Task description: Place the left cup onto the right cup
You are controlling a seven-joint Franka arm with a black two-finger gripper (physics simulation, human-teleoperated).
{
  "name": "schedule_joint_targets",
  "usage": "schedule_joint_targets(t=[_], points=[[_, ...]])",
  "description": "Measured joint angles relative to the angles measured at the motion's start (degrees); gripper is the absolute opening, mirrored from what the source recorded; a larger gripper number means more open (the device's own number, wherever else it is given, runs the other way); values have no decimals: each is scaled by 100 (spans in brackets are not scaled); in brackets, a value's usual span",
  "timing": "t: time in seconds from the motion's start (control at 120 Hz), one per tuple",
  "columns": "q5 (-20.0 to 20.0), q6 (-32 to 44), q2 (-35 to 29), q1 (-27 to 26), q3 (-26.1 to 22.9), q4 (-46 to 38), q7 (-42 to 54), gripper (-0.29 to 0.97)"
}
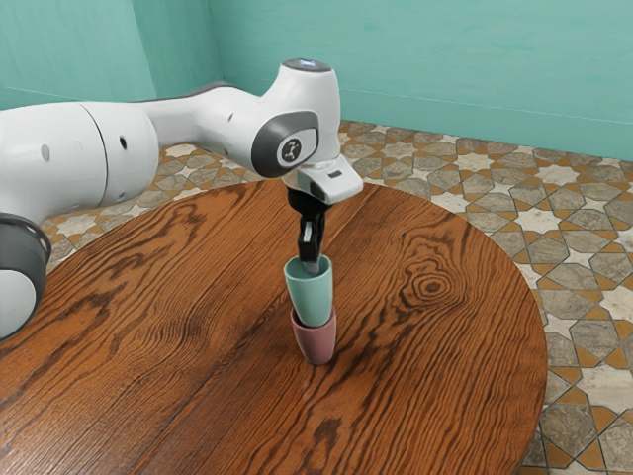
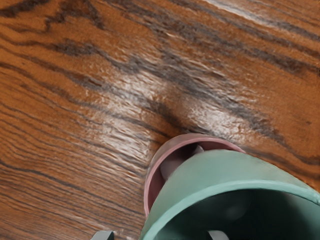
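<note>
Gripper [image 1: 312, 261] stands at the teal cup's [image 1: 309, 295] rim; clamped or free, cannot tell. Teal cup sits inside the pink cup [image 1: 315, 344]. Judgement: open gently and withdraw straight up, so the stack is not dragged over.

- I count two cups: one green cup [image 1: 310, 289], one pink cup [image 1: 314, 338].
- One table [image 1: 148, 376], round, wood-grained.
- One robot arm [image 1: 148, 139] on my feed, white.
- One gripper [image 1: 312, 259], black.

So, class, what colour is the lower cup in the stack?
The lower cup is dusty pink, clearest in the exterior view.
</note>
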Motion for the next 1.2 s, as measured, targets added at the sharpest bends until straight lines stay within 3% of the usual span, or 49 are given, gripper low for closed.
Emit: schedule_joint_targets(t=[0.158,0.367,0.858,1.2], points=[[-8,-6,-5,0,0,-3,1,49],[-4,-12,-14,0,0,-3,1,61],[21,-52,-110,3,5,-3,5,67],[116,-357,-812,183,18,-54,-7,68]])
